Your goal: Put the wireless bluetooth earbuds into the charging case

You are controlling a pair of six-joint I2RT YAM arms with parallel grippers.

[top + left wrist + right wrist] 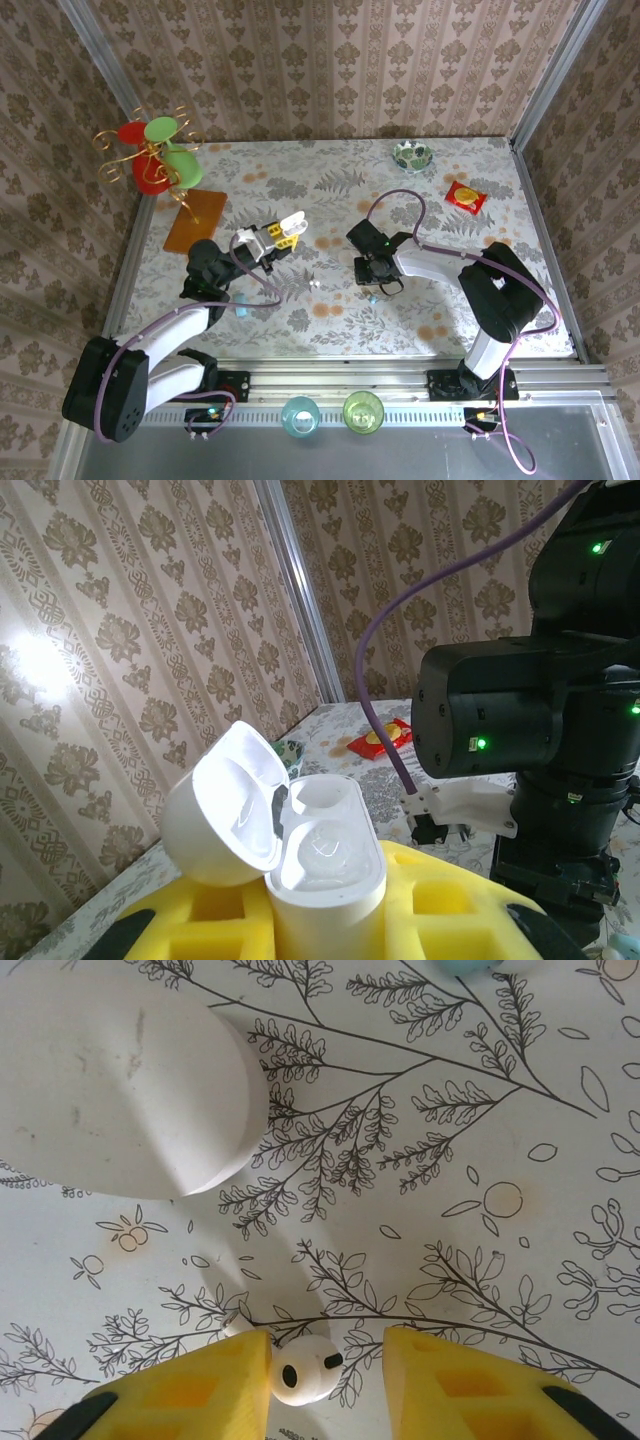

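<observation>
My left gripper [325,925] is shut on the charging case [325,880], a white case that stands upright between the yellow fingers [455,905] with its lid [225,820] swung open to the left and both wells empty. From above, this gripper [272,240] hovers left of centre with the case [292,226] at its tip. One white earbud [305,1368] lies on the table between my right gripper's [327,1355] open jaws. It touches the left finger [215,1385], and a gap separates it from the right finger. From above, the right gripper [377,283] points down at the table's middle.
A large white rounded object [110,1080] lies beyond the earbud. A tiny white bit [314,284] sits between the arms. Farther off are a small bowl [412,155], a red packet [465,197], an orange card [195,220] and a red and green ornament stand [150,155].
</observation>
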